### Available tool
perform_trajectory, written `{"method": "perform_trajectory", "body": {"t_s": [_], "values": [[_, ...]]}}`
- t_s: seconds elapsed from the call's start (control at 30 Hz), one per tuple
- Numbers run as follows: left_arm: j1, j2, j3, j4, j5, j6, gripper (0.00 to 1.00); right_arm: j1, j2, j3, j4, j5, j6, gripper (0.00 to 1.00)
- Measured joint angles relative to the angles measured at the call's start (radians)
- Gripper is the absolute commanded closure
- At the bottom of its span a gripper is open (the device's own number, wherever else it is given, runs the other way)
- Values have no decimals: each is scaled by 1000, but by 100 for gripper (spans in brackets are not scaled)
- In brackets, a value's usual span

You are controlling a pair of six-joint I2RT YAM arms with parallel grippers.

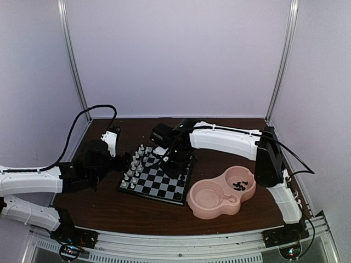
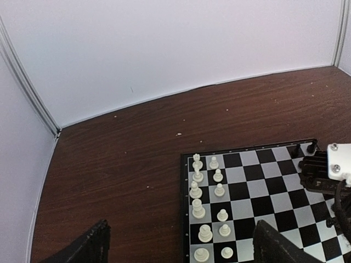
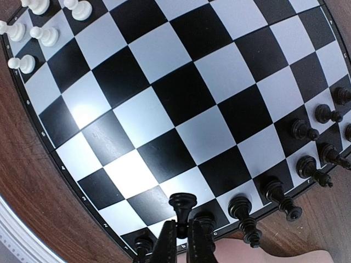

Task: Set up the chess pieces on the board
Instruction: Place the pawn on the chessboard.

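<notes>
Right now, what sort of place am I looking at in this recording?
Most likely an enclosed robot test cell in a lab: plain white panel walls with metal corner posts, a dark wood table, and a left arm and right arm mounted at its near edge.

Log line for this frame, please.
left end effector: open, empty | right end effector: shut on black piece at board edge | white pieces: two rows placed | pink dish: loose black pieces remain

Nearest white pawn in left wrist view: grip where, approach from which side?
Pinch the white pawn at its round head, coming straight down from above: it stands upright, and the taller white piece close beside it probably crowds any sideways approach.
</notes>
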Motion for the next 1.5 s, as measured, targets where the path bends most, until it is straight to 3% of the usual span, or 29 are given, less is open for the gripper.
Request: {"method": "perform_trajectory", "body": {"t_s": [0.67,1.23,1.37,1.5], "values": [[16,-43,-3,-39,-43,-56,9,1,119,140,-68,19,-18,91],[18,-40,-3,-40,-23,-71,9,1,132,155,-72,25,-22,80],[18,-40,-3,-42,-16,-72,9,1,132,157,-60,32,-23,72],[18,-37,-2,-56,-5,-72,7,1,74,52,17,31,-26,69]]}}
